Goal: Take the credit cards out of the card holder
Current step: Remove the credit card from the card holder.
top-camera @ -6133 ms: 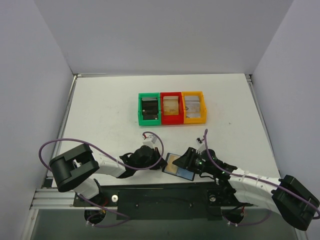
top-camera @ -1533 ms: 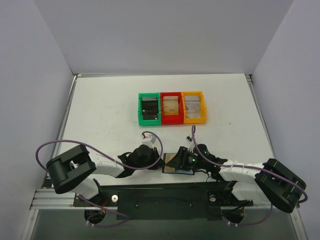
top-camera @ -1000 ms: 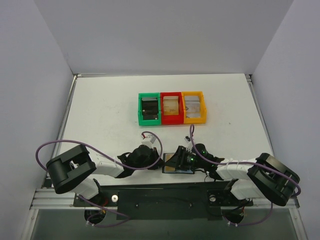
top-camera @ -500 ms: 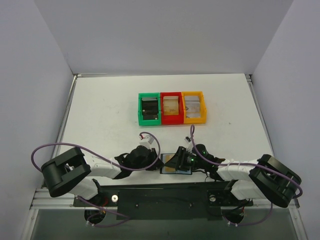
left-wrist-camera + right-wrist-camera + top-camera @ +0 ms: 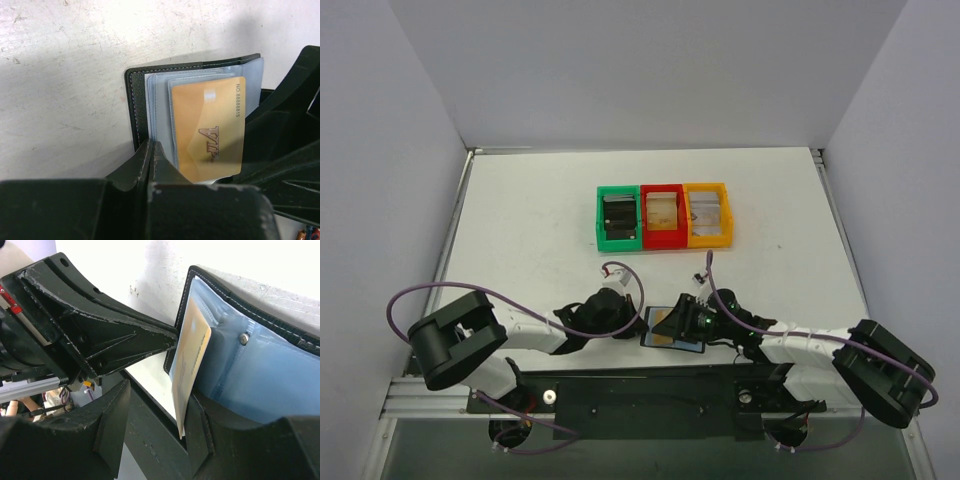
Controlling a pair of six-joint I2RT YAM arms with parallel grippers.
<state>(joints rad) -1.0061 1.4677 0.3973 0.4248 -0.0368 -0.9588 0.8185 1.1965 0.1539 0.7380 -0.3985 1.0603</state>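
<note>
Left gripper [image 5: 152, 150] is closed tight, its joined tips against the near left edge of the card holder [image 5: 136, 100]; whether they pinch any of it cannot be told. That holder lies open on the white table [image 5: 540, 230] near its front edge, between the two arms. Right gripper [image 5: 157, 410] stands partly open over the holder's other half. One tan credit card [image 5: 207, 127], printed VIP, sticks out of the grey-blue pockets, its free corner between those fingers, close to one and clear of the other. One holder and one card show. Three bins sit in a row well behind: green bin [image 5: 601, 215], red bin [image 5: 662, 188], yellow bin [image 5: 728, 215], each holding a stack.
</note>
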